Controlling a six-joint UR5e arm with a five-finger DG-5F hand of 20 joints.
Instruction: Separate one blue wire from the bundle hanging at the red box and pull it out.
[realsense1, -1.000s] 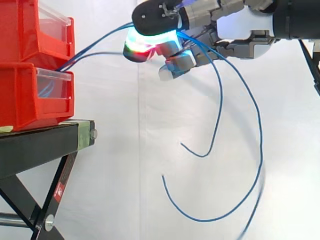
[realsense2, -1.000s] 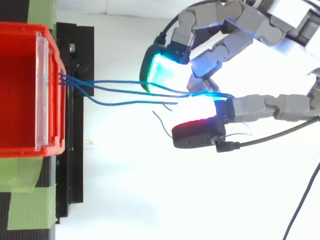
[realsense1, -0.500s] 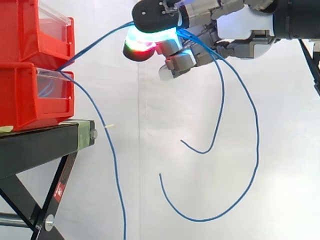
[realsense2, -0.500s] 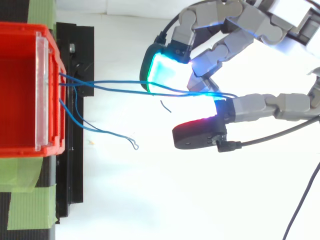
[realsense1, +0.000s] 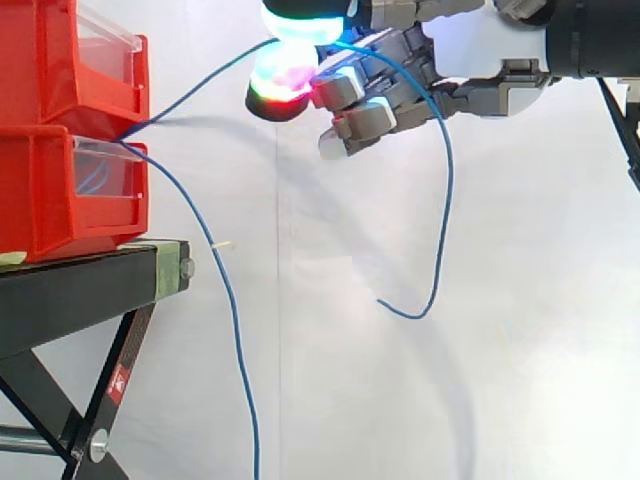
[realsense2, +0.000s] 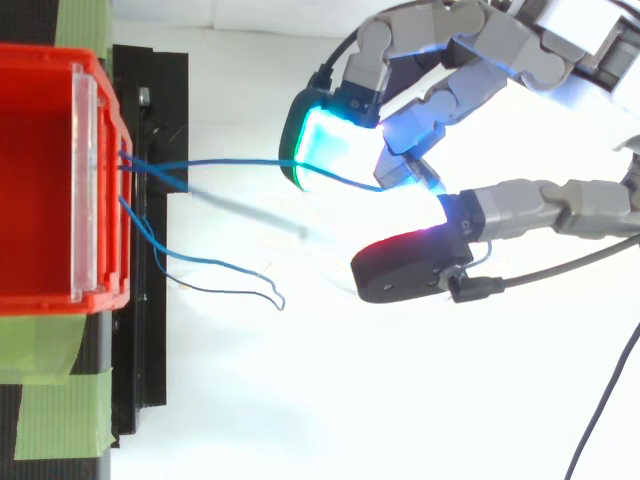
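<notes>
Aloft, the hand (realsense1: 385, 100) pinches one blue wire (realsense2: 240, 163); a second wire (realsense1: 232, 300) dangles.

The robot hand (realsense1: 490, 50) is grey and white. Its thick, black-backed pads (realsense2: 335, 140) glow cyan, green and red.

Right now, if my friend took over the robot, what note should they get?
The hand is shut on one blue wire, up high beside the red bins. That wire runs from the bins to the hand, and its free end dangles below. The other blue wires hang loose by the stand. Done: one wire separated. Left: pull it out of the bin.
</notes>
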